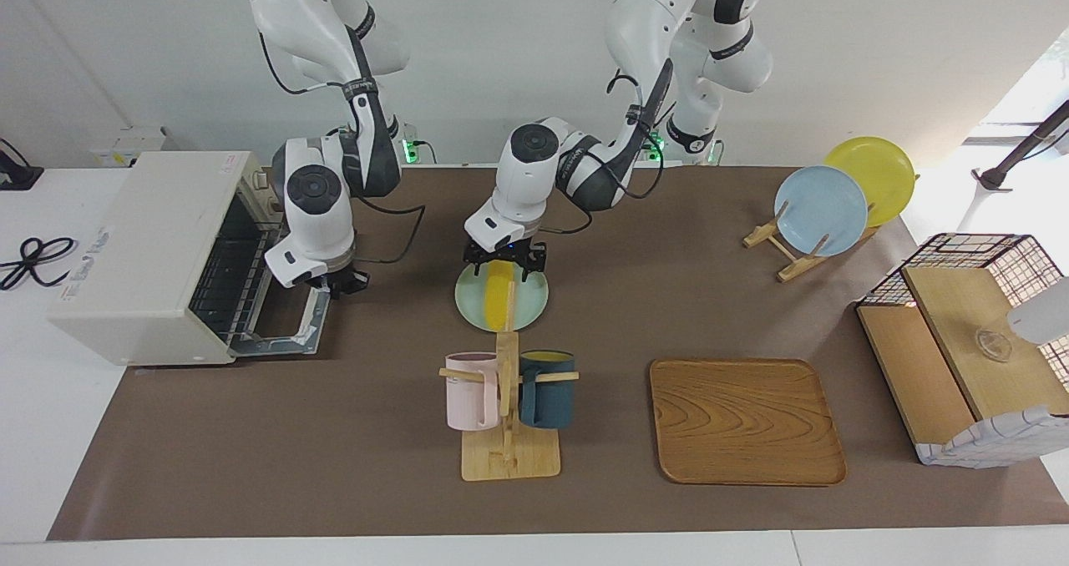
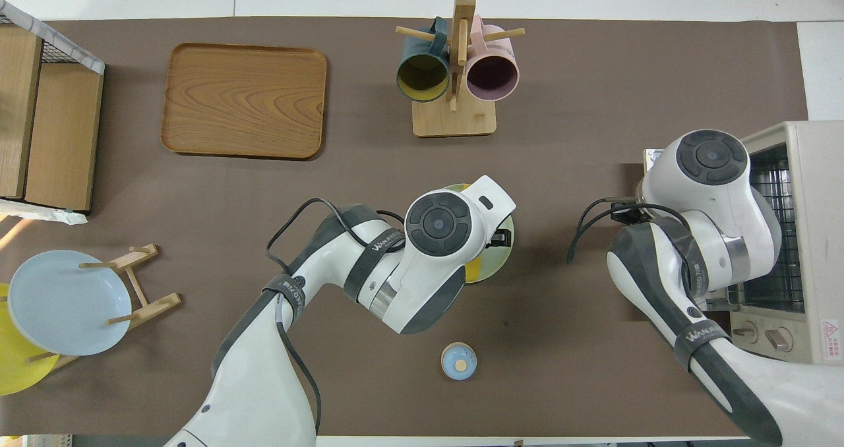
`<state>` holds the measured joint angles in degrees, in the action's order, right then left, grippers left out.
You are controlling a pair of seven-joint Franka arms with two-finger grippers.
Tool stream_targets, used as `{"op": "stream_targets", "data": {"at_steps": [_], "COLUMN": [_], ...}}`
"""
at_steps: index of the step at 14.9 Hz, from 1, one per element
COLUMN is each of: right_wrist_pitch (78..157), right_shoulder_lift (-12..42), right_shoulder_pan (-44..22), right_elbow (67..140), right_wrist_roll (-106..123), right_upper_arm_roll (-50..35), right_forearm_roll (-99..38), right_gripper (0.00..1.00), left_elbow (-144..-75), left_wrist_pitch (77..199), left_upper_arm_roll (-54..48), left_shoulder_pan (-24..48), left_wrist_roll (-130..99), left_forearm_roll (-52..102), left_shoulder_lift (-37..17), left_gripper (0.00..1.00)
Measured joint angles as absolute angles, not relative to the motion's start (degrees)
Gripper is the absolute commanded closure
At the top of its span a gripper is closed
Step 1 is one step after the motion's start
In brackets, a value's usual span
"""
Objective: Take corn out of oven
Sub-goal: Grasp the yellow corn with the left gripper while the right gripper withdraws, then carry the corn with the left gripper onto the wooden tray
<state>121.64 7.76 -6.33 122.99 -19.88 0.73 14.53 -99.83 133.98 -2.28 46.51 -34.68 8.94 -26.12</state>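
The yellow corn (image 1: 501, 299) lies on a pale green plate (image 1: 531, 303) at mid-table, outside the oven. My left gripper (image 1: 504, 267) is down at the cob's middle, open, with a finger on each side of it. In the overhead view the left arm covers most of the corn (image 2: 476, 274) and the plate (image 2: 506, 252). The cream oven (image 1: 142, 240) stands at the right arm's end of the table, its door (image 1: 280, 338) folded down and its rack bare. My right gripper (image 1: 342, 283) hangs shut beside that door, holding nothing.
A wooden mug rack (image 1: 508, 432) with a pink and a blue mug stands just farther from the robots than the plate. A wooden tray (image 1: 746, 420), a plate stand (image 1: 823, 207), a wire-framed wooden box (image 1: 969, 341) and a small blue knob (image 2: 458, 360) are also there.
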Motion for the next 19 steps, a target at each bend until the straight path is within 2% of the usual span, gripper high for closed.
{"op": "stream_targets", "data": {"at_steps": [5, 9, 10, 11, 12, 14, 15, 19], "right_wrist_pitch": [111.9, 109.9, 109.9, 109.9, 109.9, 109.8, 109.8, 105.9], "right_shoulder_lift": [1.8, -3.0, -3.5, -3.7, -3.7, -3.7, -3.7, -3.9], "right_shoulder_pan": [-3.8, 2.8, 4.4, 5.4, 6.0, 6.1, 6.1, 6.1], "right_elbow": [118.9, 117.8, 117.6, 117.4, 117.3, 117.2, 117.2, 116.5], "right_wrist_roll": [-11.1, 0.3, 2.5, 3.9, 4.7, 5.2, 5.2, 6.2], "right_upper_arm_roll": [0.7, 0.9, 1.0, 1.2, 1.3, 1.2, 1.2, 1.2], "right_forearm_roll": [14.5, 14.7, 14.9, 15.0, 15.1, 15.1, 15.1, 15.1], "right_gripper": [1.0, 1.0, 1.0, 1.0, 1.0, 1.0, 1.0, 1.0], "left_elbow": [-100.1, -100.7, -100.9, -100.9, -100.9, -100.9, -100.9, -100.8], "left_wrist_pitch": [135.2, 135.2, 135.2, 135.3, 135.3, 135.3, 135.3, 135.2], "left_upper_arm_roll": [-2.2, -2.1, -2.1, -2.1, -2.1, -2.0, -2.0, -1.5], "left_shoulder_pan": [47.2, 47.5, 47.7, 47.7, 47.7, 47.7, 47.7, 47.7], "left_wrist_roll": [-34.7, -34.7, -34.7, -34.8, -34.8, -35.0, -35.1, -35.3], "left_forearm_roll": [8.9, 7.8, 7.7, 7.7, 7.7, 7.7, 7.7, 7.6], "left_shoulder_lift": [-27.0, -27.3, -27.3, -27.3, -27.3, -27.3, -27.3, -27.2], "left_gripper": [0.0, 0.0, 0.04, 0.14, 0.3, 0.73, 1.0, 1.0]}}
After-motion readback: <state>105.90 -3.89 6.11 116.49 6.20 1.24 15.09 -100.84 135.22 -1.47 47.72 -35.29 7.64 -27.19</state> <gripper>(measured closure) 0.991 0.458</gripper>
